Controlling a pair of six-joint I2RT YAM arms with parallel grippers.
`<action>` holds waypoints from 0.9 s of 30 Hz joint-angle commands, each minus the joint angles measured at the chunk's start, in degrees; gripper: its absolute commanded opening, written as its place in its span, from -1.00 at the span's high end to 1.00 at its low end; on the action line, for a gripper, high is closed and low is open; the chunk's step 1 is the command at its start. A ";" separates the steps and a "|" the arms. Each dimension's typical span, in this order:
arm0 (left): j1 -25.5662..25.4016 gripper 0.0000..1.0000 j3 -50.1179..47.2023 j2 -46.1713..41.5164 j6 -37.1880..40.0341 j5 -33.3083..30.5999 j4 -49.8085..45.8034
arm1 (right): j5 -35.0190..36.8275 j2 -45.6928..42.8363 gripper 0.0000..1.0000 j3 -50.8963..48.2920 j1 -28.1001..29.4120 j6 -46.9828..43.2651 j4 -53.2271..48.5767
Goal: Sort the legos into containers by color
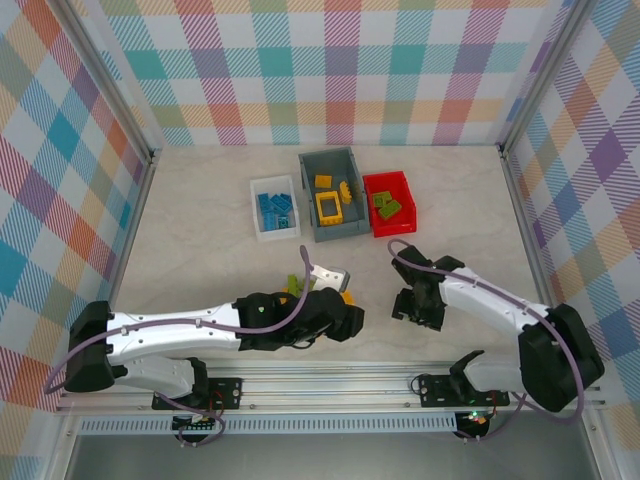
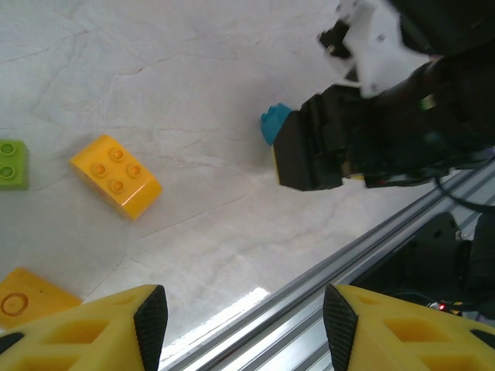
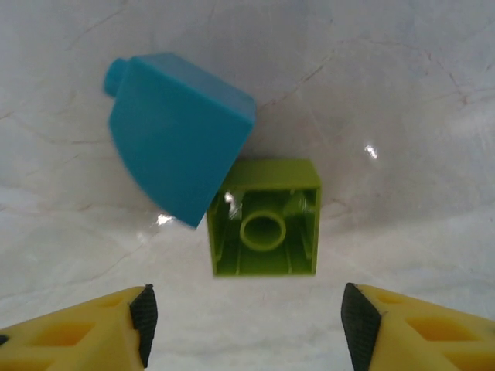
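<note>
My right gripper (image 3: 251, 325) hangs open just above the table. A green lego (image 3: 265, 220) lies upside down right ahead of its fingertips. A curved blue lego (image 3: 178, 131) touches that brick's far left corner. My left gripper (image 2: 245, 325) is open and holds nothing. It hovers over the table's near edge and faces the right gripper (image 2: 363, 131), where the blue lego (image 2: 274, 124) peeks out. To its left lie a yellow lego (image 2: 116, 174), a green lego (image 2: 13, 164) and an orange lego (image 2: 23, 294). The containers stand at the back: white tray (image 1: 256, 215), grey bin (image 1: 308, 190), red bin (image 1: 378, 185).
The white tray holds blue bricks, the grey bin yellow ones including a square frame, and the red bin green ones. An aluminium rail (image 2: 348, 263) runs along the near table edge under my left gripper. Checked walls close the table on three sides.
</note>
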 commanded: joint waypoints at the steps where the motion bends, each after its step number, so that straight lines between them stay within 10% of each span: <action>1: -0.91 -0.15 -0.27 -1.40 -2.16 -4.36 1.36 | 2.46 1.59 -0.24 -1.05 -1.43 -0.21 2.80; 15: -0.98 -0.13 -0.14 -3.13 -1.69 -5.90 0.35 | 2.63 4.80 0.38 -1.65 -2.27 -5.30 7.18; 27: -1.20 -0.13 3.11 -5.76 -0.12 -11.78 -3.99 | -0.43 -6.24 0.37 15.21 4.25 -2.31 -5.55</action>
